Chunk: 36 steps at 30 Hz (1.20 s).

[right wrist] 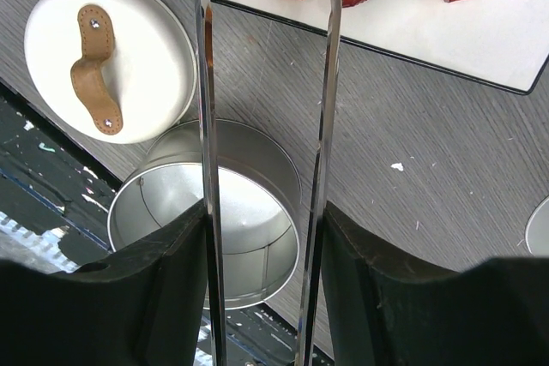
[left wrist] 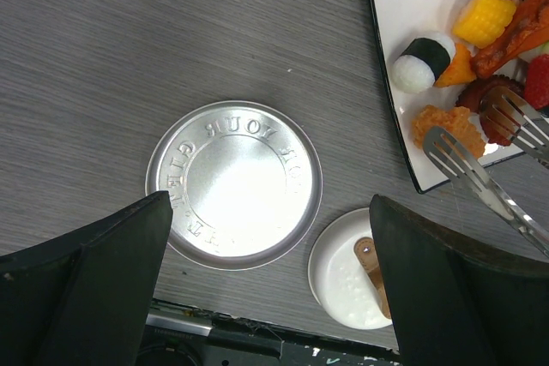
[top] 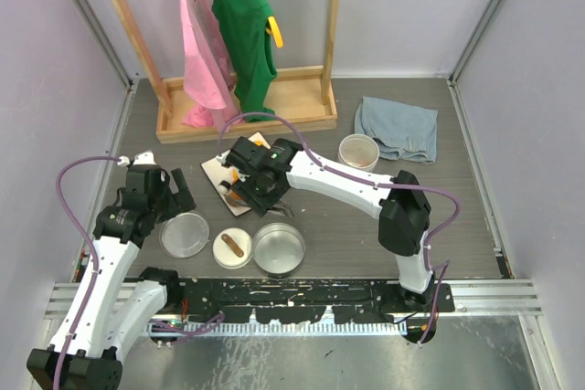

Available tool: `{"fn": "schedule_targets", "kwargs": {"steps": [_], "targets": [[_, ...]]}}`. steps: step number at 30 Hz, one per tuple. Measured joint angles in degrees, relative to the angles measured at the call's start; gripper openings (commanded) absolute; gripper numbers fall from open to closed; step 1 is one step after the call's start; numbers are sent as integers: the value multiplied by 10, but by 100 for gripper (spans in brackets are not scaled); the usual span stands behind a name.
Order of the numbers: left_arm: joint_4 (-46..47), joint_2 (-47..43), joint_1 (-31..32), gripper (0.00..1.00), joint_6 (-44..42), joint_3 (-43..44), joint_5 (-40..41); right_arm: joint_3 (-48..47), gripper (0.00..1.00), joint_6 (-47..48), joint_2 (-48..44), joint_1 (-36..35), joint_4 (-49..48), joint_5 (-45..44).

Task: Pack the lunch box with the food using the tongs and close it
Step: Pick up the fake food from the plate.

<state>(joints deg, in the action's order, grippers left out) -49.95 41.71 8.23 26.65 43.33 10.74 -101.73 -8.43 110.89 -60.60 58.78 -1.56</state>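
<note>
We see the slim silver metal tongs (right wrist: 204, 83) running straight out from the right gripper (right wrist: 266, 220), tips over the food pieces (left wrist: 446, 126) on the white square plate (right wrist: 446, 32). Its fingers stand partway apart, pressing both tong arms from outside. The left gripper (left wrist: 270, 212) hangs spread wide, holding nothing, above the flat round steel lid (left wrist: 233, 182).

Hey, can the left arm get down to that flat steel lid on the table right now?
Probably yes. The left gripper hangs open near the steel lid, which lies bare and apart from the white lid beside it. The tongs are over at the plate, out of the way.
</note>
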Motion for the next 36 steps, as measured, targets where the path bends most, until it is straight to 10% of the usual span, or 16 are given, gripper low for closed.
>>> {"fn": "schedule_targets", "kwargs": {"steps": [36], "targets": [[0,1,0,99,0,0,0,0,52,11,9,-2,5,21]]}}
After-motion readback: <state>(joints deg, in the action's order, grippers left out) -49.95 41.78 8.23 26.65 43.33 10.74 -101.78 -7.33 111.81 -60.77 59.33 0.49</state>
